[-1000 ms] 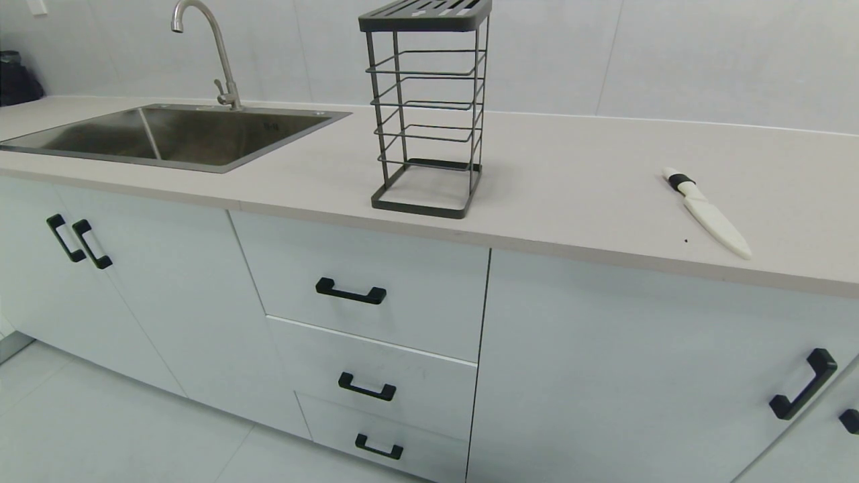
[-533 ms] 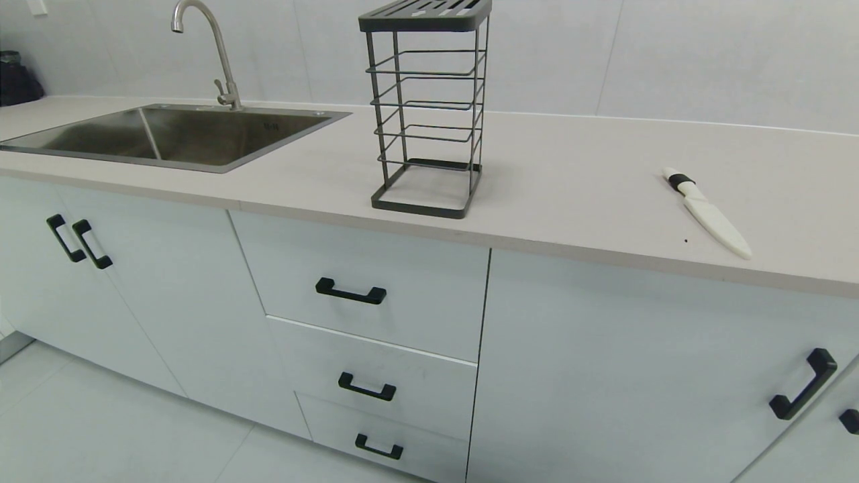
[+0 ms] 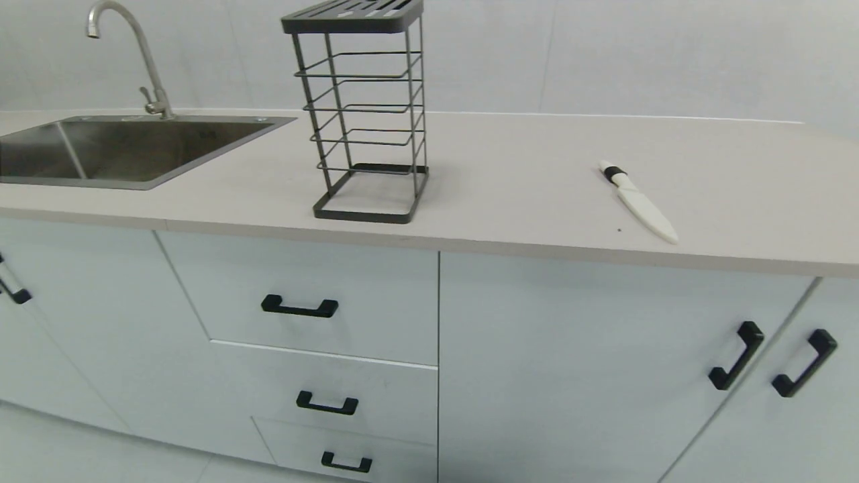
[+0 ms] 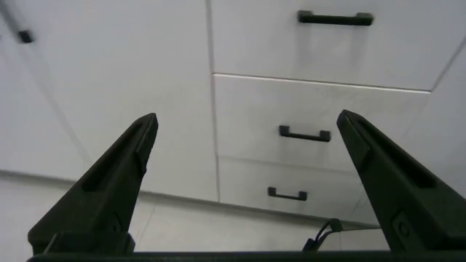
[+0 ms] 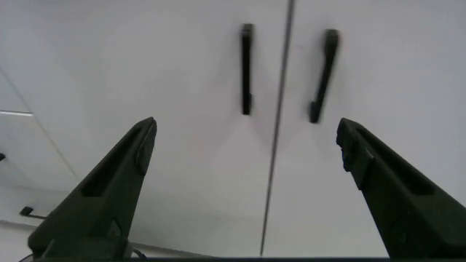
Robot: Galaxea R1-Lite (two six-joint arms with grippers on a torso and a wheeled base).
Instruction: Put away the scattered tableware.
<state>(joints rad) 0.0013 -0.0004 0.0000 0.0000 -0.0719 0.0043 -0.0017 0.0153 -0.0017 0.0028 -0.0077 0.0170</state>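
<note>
Head view: knife [image 3: 637,203] lies flat on counter [image 3: 523,194], tip near front edge, well apart from rack [image 3: 362,114]. Both arms' jaws spread wide, empty, low by cabinets [image 3: 570,349]. Risks imo: thin flat blade slips the pinch, a nudge sends it off the edge, misalignment jams at rack slots.

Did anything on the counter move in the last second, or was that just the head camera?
Only the camera moved: the whole head view swung toward the robot's right. The knife lies as before on the counter, right of the wire rack; rack and sink kept their places. Nothing was grasped; left gripper and right gripper are open.
</note>
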